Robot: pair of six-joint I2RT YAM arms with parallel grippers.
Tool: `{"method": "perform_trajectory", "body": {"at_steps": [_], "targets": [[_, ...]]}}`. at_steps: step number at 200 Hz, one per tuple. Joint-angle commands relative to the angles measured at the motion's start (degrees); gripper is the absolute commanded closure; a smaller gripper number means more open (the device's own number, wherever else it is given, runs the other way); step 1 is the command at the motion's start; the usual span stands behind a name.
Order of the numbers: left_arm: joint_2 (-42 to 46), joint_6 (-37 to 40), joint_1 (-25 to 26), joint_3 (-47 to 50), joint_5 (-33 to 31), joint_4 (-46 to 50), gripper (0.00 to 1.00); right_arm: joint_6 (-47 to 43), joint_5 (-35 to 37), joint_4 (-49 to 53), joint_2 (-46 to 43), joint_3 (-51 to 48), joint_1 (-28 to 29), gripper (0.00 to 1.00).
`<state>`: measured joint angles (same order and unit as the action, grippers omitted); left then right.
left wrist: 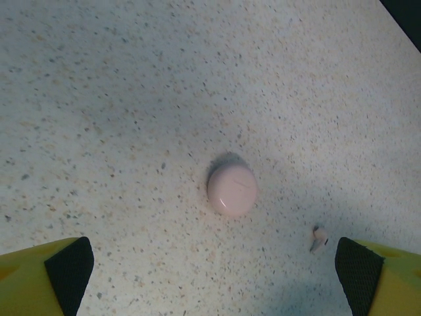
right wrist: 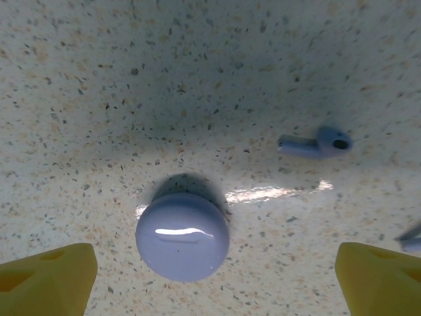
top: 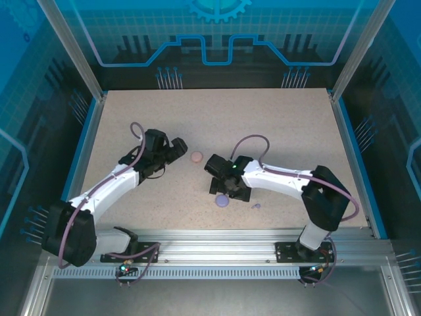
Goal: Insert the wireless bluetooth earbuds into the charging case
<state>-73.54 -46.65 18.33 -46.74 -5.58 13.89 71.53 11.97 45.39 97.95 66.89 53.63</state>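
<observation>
A round pale pink charging case [left wrist: 232, 189] lies closed on the table, also at the table's middle [top: 197, 157]. A tiny pinkish-beige earbud [left wrist: 320, 238] lies just right of it, near my left gripper's right finger. My left gripper [left wrist: 214, 276] hovers open above them, nothing between its fingers. A round lilac case [right wrist: 182, 236] lies closed under my right gripper [right wrist: 217, 276], which is open and empty; from above the case [top: 222, 200] sits just in front of the gripper. One lilac earbud [right wrist: 316, 143] lies beyond it, and another lilac earbud [right wrist: 411, 242] peeks in at the right edge.
The speckled tabletop [top: 276, 131] is bordered by blue rails [top: 346, 151] and aluminium posts. A lilac earbud [top: 256, 206] lies near the front edge, right of the lilac case. The two arms angle inward from the near rail.
</observation>
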Motion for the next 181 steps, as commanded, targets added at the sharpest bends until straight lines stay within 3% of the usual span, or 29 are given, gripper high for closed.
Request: {"method": "perform_trajectory", "body": {"at_steps": [1,46,181], "targets": [[-0.6,-0.6,-1.7,-0.9,2.8,1.4,0.01,3.2,-1.8,0.8,3.8,3.1,1.1,0.07],[0.4,-0.3,-2.7,0.3,4.3,0.4,0.01,3.2,-2.6,2.3,9.2,6.8,2.1,0.1],[-0.1,0.1,-3.6,1.1,7.5,-1.3,0.01,2.8,-2.7,1.3,12.1,6.1,2.1,0.26]]}}
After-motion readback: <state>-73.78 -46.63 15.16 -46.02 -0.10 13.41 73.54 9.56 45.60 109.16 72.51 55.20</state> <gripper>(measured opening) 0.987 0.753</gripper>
